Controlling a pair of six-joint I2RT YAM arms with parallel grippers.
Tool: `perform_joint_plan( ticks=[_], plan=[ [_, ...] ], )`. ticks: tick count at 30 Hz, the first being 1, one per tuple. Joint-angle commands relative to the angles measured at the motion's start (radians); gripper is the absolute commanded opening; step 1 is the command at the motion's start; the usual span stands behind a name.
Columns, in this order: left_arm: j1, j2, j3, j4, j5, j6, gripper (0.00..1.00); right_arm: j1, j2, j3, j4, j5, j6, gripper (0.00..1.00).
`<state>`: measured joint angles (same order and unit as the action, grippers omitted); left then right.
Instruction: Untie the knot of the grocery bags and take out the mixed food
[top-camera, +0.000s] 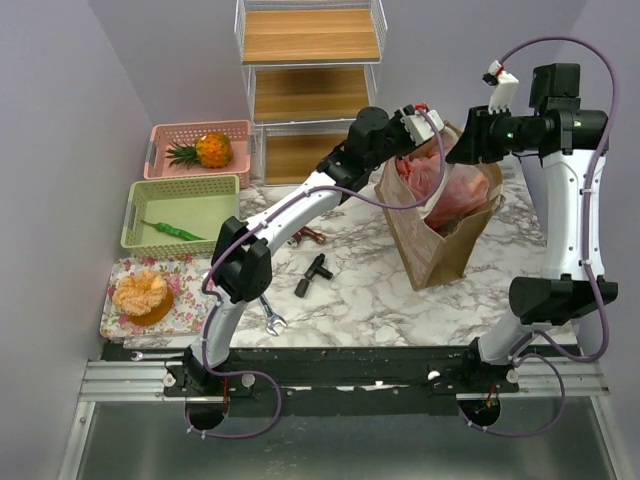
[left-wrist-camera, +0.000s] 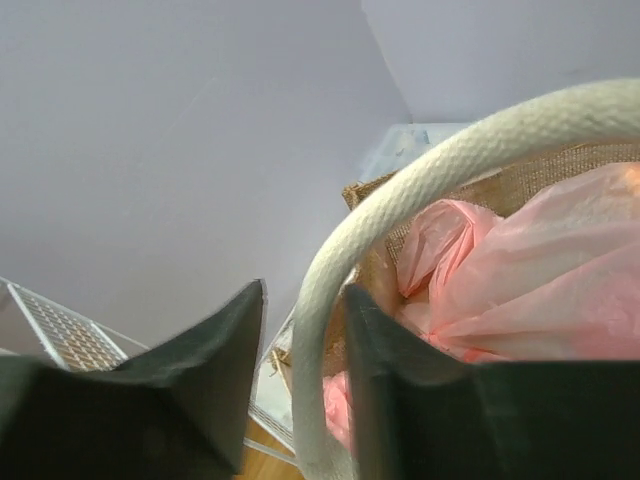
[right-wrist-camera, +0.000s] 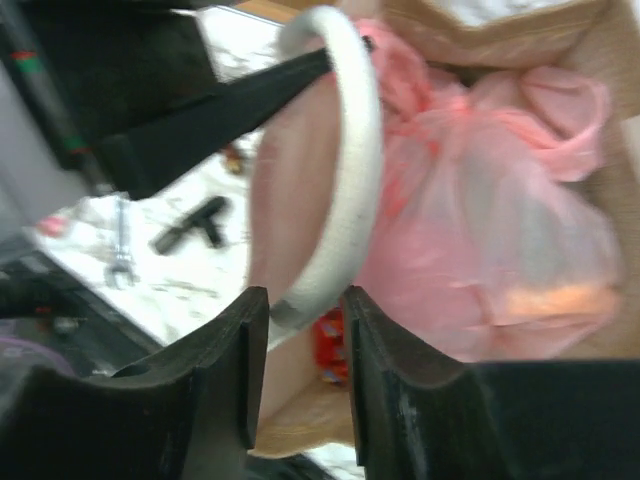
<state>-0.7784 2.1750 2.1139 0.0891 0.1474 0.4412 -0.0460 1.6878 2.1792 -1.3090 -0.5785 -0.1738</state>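
Stiff brown paper bag stands upright on the white-and-grey marbled counter, right of centre. Its mouth is open.

Thin, translucent pink plastic bag sits crumpled inside the paper bag and fills the opening. In the right wrist view a bunched pink lump at its top looks like the knot, and it reads as tied. An orange shape shows through the plastic. A small red crinkly item lies lower in the paper bag, just beside the plastic.

Left gripper reaches from the near left across the counter to the bag's far-left rim. Its jaws are apart and straddle the thick pale rope handle of the paper bag. The rope lies against one finger, and a gap shows on the other side.

Right gripper is at the bag's far-right rim and points into the mouth. The lower end of the same handle sits in the gap between its jaws and fills only part of it. I cannot tell whether the rope lies between the jaws or just beyond them.

Elsewhere:
- Far left: pink plastic basket holding a pineapple.
- Nearer, below it: green plastic basket with a long green pepper.
- Near left: floral tray carrying a golden-brown pastry.
- Between the left arm and the bag: black T-shaped part on the counter.
- Far wall: white wire shelf with wooden boards
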Motion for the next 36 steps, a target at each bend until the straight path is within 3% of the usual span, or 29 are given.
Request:
perform_joint_plan(
  ticks=[1, 3, 6, 8, 16, 20, 27, 31, 34, 36],
  plan=[
    [0.008, -0.128, -0.038, 0.036, -0.002, -0.073, 0.51, -0.004, -0.053, -0.033, -0.007, -0.247, 0.023, 0.28],
    [0.012, -0.186, -0.074, 0.011, 0.021, -0.119, 0.66, -0.004, -0.061, -0.061, -0.003, -0.312, 0.019, 0.17],
    [0.031, -0.31, -0.187, -0.012, 0.074, -0.211, 0.89, -0.004, -0.053, -0.073, 0.001, -0.347, 0.029, 0.17],
    [0.046, -0.402, -0.284, -0.014, 0.099, -0.262, 0.97, -0.003, -0.047, -0.065, 0.009, -0.362, 0.033, 0.17],
    [0.16, -0.688, -0.557, -0.126, 0.172, -0.553, 0.99, 0.04, -0.028, -0.047, 0.0, -0.457, -0.006, 0.28],
    [0.167, -0.771, -0.642, -0.171, 0.123, -0.634, 0.99, 0.106, -0.043, -0.109, 0.048, -0.492, 0.005, 0.35],
    [0.179, -0.834, -0.622, -0.336, 0.148, -0.537, 0.99, 0.334, -0.016, -0.124, 0.041, -0.399, -0.016, 0.55],
    [0.215, -0.861, -0.634, -0.347, 0.185, -0.517, 0.99, 0.366, 0.005, -0.163, 0.022, -0.339, -0.045, 0.69],
    [0.253, -0.908, -0.707, -0.311, 0.219, -0.528, 0.99, 0.372, 0.033, -0.094, -0.007, -0.269, -0.05, 0.98],
    [0.281, -0.937, -0.76, -0.299, 0.261, -0.532, 0.99, 0.374, 0.045, -0.03, -0.023, -0.212, -0.057, 1.0]
  ],
)
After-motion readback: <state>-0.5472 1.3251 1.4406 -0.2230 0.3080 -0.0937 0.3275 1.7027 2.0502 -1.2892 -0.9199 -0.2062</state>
